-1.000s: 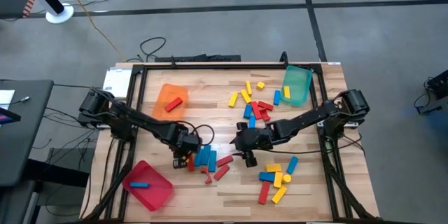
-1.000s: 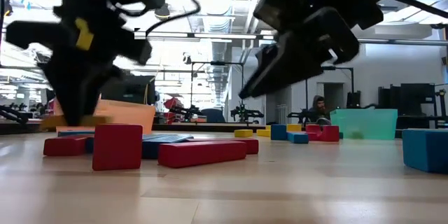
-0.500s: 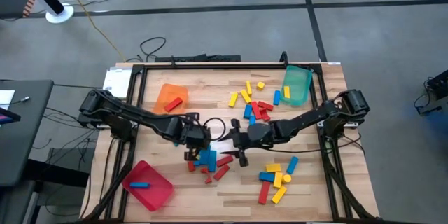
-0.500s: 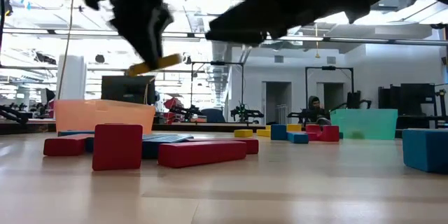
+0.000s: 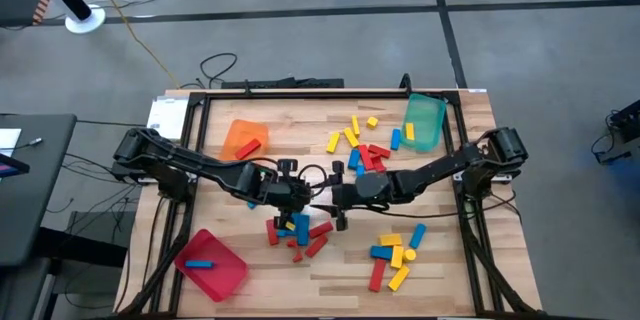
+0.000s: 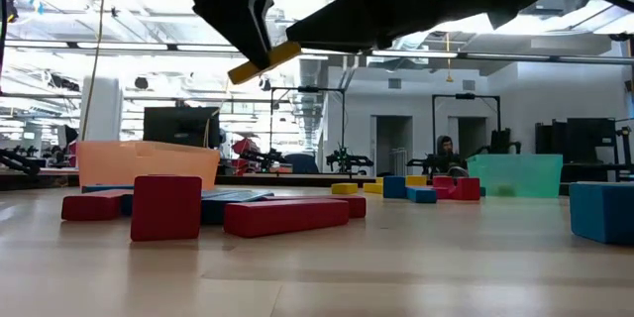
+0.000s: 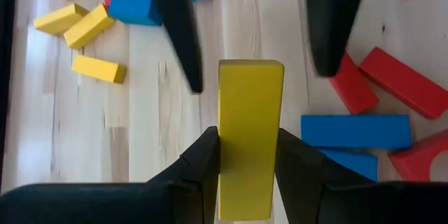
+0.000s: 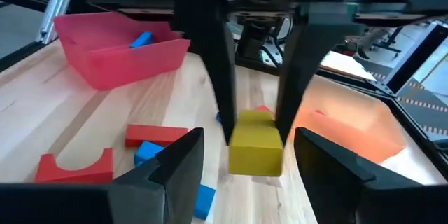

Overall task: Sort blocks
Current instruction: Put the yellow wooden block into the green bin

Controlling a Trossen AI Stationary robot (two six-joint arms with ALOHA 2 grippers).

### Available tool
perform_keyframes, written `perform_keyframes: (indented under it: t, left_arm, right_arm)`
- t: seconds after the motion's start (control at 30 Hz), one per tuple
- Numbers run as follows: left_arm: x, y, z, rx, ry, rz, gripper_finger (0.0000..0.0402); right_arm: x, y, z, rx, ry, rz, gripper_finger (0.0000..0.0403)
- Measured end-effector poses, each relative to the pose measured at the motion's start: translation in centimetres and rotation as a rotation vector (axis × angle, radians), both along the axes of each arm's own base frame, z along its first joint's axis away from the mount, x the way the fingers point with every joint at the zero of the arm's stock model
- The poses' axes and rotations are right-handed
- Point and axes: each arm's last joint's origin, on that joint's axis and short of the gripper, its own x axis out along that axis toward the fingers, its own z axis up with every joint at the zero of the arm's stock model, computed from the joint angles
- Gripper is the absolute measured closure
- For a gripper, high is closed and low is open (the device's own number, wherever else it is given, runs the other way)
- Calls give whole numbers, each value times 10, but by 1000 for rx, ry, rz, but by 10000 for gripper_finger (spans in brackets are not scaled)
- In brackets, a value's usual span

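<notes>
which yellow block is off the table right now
The yellow rectangular block pinched between the left gripper's fingers, raised over the table's middle; one other yellow block is in the green tray, and the rest are on the wooden table.

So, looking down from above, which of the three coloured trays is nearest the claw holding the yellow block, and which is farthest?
Measured from the left gripper, shut on the yellow block, in the high view:
1. Orange tray, up and to its left, nearest.
2. Red tray, at the lower left table corner; clearly farther than the orange one.
3. Green tray, at the upper right, farthest.
</notes>
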Motion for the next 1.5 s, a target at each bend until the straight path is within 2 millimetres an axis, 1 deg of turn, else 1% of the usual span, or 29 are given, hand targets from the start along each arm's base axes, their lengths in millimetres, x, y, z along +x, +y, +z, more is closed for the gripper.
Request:
perform_keyframes:
  t: [0.17,0.27,0.4,0.77,1.0,1.1,1.27,1.4,1.5]
  left_arm:
    - [1,0,1,3,-10,-8,298]
    - [2,0,1,5,-16,-15,298]
    - [2,0,2,7,-26,-21,298]
    - [3,0,2,18,-34,-29,297]
    - [2,0,2,17,-25,-24,295]
    - [2,0,2,14,-20,-22,280]
    - [-1,1,3,54,-7,-6,227]
    - [-8,4,9,53,-6,17,189]
    - [-16,6,17,74,-16,54,171]
  right_arm:
    - [0,-1,0,-7,3,-15,164]
    - [0,-1,-1,-16,11,-21,170]
    - [-1,-1,-2,-20,23,-21,194]
    - [-1,-1,-3,-34,37,-21,277]
    - [-1,-1,-3,-38,33,-20,284]
    - [-1,-1,-3,-39,32,-27,284]
    - [-1,-2,-4,-50,38,-49,284]
    - [-3,-4,-7,-73,86,-107,284]
    - [-9,-9,-4,-83,140,-175,284]
